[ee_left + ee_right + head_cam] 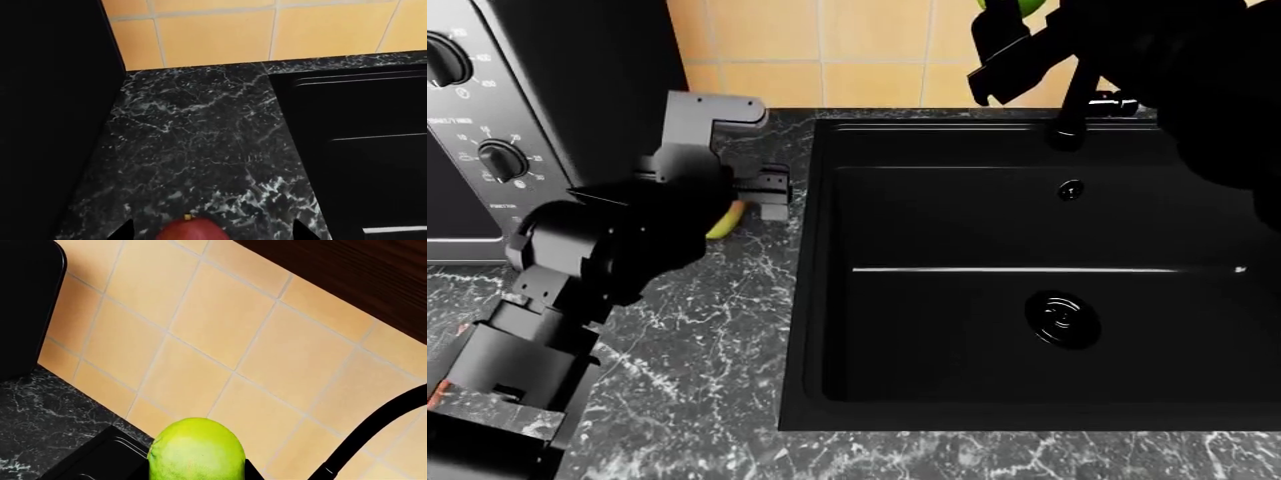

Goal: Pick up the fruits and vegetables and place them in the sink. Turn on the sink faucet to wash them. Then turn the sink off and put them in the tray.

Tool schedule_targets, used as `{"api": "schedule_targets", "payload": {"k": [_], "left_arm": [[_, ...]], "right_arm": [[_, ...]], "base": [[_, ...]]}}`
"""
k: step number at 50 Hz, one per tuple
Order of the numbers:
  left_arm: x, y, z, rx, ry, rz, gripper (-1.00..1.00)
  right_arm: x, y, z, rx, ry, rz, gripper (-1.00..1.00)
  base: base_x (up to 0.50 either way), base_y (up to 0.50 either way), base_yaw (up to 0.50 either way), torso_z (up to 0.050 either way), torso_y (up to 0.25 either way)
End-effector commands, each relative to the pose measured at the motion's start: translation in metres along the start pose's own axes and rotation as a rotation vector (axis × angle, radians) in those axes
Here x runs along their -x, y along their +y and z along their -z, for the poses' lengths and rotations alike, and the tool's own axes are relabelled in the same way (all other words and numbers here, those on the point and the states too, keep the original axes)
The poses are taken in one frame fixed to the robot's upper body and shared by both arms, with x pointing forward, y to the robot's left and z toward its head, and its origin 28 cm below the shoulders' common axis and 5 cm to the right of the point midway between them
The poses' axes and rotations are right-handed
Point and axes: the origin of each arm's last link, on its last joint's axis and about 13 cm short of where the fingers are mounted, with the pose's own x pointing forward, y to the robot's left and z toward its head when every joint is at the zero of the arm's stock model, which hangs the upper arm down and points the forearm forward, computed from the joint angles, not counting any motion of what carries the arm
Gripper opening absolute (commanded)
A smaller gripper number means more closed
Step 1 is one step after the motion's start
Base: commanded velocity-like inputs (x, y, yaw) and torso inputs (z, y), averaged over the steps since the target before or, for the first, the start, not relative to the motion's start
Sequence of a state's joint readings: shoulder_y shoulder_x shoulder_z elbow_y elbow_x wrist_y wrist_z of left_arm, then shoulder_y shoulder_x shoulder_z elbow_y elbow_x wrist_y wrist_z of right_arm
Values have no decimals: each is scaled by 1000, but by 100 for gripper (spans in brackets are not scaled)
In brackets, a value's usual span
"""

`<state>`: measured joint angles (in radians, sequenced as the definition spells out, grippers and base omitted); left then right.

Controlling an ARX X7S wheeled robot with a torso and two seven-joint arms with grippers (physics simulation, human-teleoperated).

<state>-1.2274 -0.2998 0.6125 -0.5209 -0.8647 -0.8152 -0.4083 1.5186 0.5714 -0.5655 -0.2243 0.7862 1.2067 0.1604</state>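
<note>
The red-blushed apple (192,232) lies on the marble counter left of the sink (961,225); a yellow edge of the apple (729,222) shows under my left gripper (767,197). The left gripper (215,233) straddles it, open, with a gap between the fruit and each fingertip. My right gripper (197,471) is shut on the green lime (195,450), held high by the tiled wall beside the black faucet (373,435). In the head view the lime (1024,5) peeks out above the right gripper (1014,30), behind the sink's back rim near the faucet (1073,110). The tray is out of view.
A dark microwave (494,130) with knobs stands on the counter (694,380) at the left, close behind my left arm. The sink basin has a round drain (1061,318) and an overflow hole (1070,188). Orange wall tiles (868,40) back the counter.
</note>
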Motion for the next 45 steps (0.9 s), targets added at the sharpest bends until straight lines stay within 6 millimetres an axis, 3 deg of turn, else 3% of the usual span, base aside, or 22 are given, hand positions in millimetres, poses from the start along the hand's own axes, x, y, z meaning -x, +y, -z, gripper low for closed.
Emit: {"api": "schedule_targets", "payload": {"k": [1,22,44,45], "left_arm": [[-6,22,27,-24,105,-111,100],[-20,26,49,-54,200,-139,100],[-23,24,56,-43,239,-113,100],[-23,24,56,-42,235,-111,-100]], "right_arm": [[0,-2,-2,8,-6,8,-100],[-1,-3,-3,7,-10,8,-100],[0,-3,-5,7,-12,10,-100],[0,-3,-5,7,-12,10,-100]], "base": [[0,3,5,0,-10],[0,4,6,0,-4],[1,4,6,0,-4],[10,0,0,0,0]]}}
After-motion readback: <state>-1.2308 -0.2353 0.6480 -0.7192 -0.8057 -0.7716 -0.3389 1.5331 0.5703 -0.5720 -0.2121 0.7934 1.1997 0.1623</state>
